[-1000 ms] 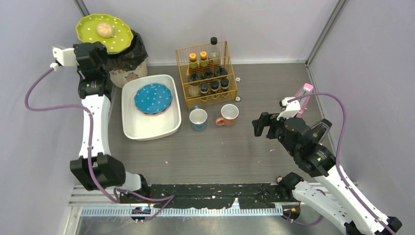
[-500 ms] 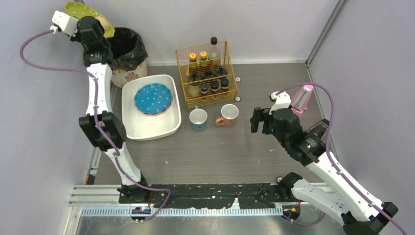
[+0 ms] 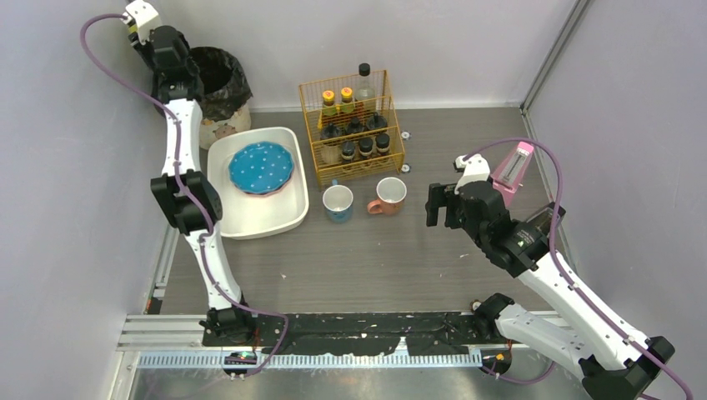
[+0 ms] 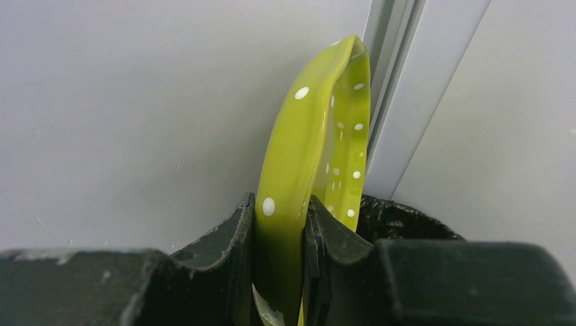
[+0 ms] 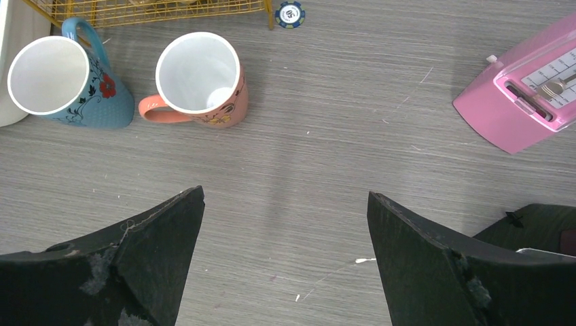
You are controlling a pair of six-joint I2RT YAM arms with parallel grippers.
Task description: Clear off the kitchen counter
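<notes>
Nearest, above bare counter point(image 5: 326, 142): right gripper point(image 5: 285, 198), jaws spread wide, nothing between them, nudged a little toward the mugs over the last second. Just beyond it, standing upright and side by side on the counter: blue mug point(image 5: 64, 78) and pink mug point(image 5: 200, 75), both empty. Off to the right by the wall, a pink gadget point(image 5: 523, 102). Further back, left of the mugs: white tub point(image 3: 218, 218) with a blue plate point(image 3: 261, 167) lying inside, and beside that a wire rack point(image 3: 350, 125) of bottles. Farthest, in the back left corner: bin point(image 3: 218, 79), and raised beside it the left gripper point(image 4: 280, 210), clamped tight on the rim of a green plate point(image 4: 299, 136). Held flat over the bin a second ago with a bun on top; now tipped up on edge against the corner post, bun nowhere in sight. Most likely slid into the bin, though not visible there. By that reading, scraps dealt with and the green plate ready to join the blue one in the tub. Still left on the counter: both mugs and the pink gadget, so well short of cleared.
</notes>
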